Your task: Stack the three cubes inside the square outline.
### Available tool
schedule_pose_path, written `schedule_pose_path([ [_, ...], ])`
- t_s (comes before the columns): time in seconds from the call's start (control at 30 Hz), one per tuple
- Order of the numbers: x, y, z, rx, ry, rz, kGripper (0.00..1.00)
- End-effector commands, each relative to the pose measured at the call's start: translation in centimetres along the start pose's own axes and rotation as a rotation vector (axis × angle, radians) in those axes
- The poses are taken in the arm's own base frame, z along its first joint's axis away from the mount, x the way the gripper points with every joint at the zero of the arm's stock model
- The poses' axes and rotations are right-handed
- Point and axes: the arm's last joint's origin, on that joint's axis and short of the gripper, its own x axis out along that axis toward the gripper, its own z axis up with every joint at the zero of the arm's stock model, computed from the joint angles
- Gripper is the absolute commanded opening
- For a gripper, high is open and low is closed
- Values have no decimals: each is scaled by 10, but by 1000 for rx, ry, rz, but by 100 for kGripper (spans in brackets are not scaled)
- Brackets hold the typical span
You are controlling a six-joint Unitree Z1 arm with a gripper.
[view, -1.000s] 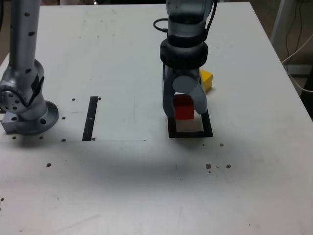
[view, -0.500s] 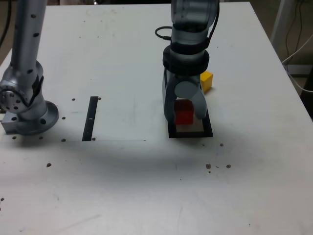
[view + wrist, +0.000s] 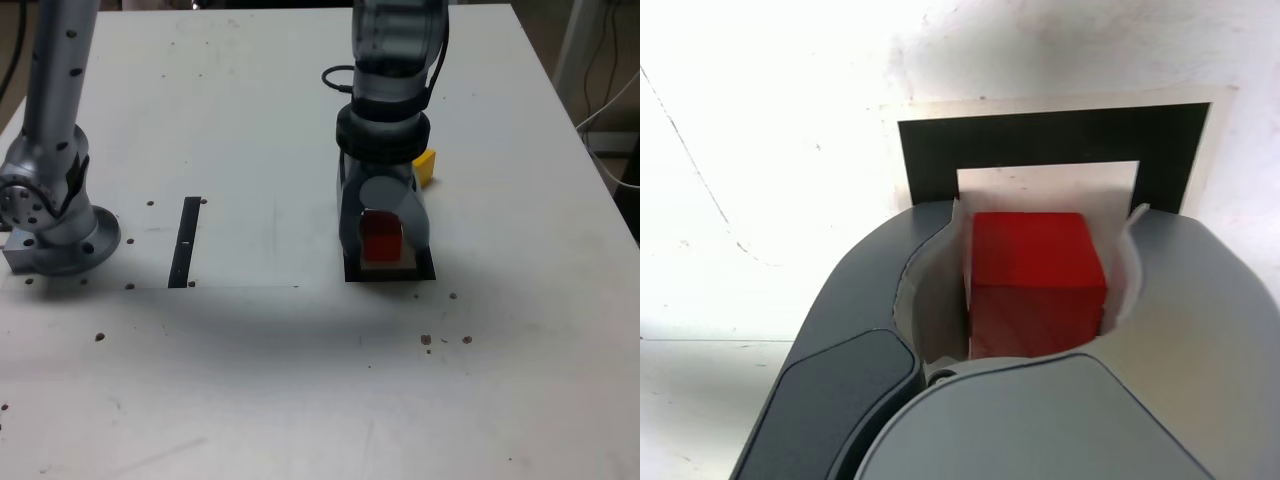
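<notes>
The red cube (image 3: 382, 240) is down at the square outline (image 3: 427, 268), set over its white centre, with the black border showing around the front and side in the exterior view. It sits upright and looks roughly square to the border, though whether it rests fully on the desk (image 3: 270, 390) or hangs just above it is hard to tell. The fingers (image 3: 385, 246) stand on either side of the cube, and the wrist view shows a narrow gap beside it, so they appear parted and no longer clamped on it; whether one of them still touches a side is unclear. Further out, the yellow cube (image 3: 425, 167) lies apart from the outline, towards the desk's far edge and on the side of its right edge in the exterior view, partly hidden by the arm (image 3: 383, 120). A straight black strip (image 3: 185, 243) lies well apart, towards the desk's left edge in that view, and the grey base (image 3: 70, 250) is beyond it, nearer that edge. No green cube can be made out, and nothing is seen stacked on the red one. The job looks to be at its first layer: the bottom cube is about placed, while the yellow one and any third cube remain to be stacked. Backing off should be straight up, since a sideways brush could nudge the red cube off centre.
</notes>
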Motion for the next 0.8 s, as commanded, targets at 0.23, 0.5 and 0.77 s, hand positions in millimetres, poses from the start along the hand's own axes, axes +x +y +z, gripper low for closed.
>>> schedule_pose_path([
  [0.23, -7, 1, -7, 0, -33, 5, 99],
  [0.5, -29, 9, -31, -16, -64, 60, 100],
  [0.77, -44, 29, -44, 33, -50, 112, 100],
])
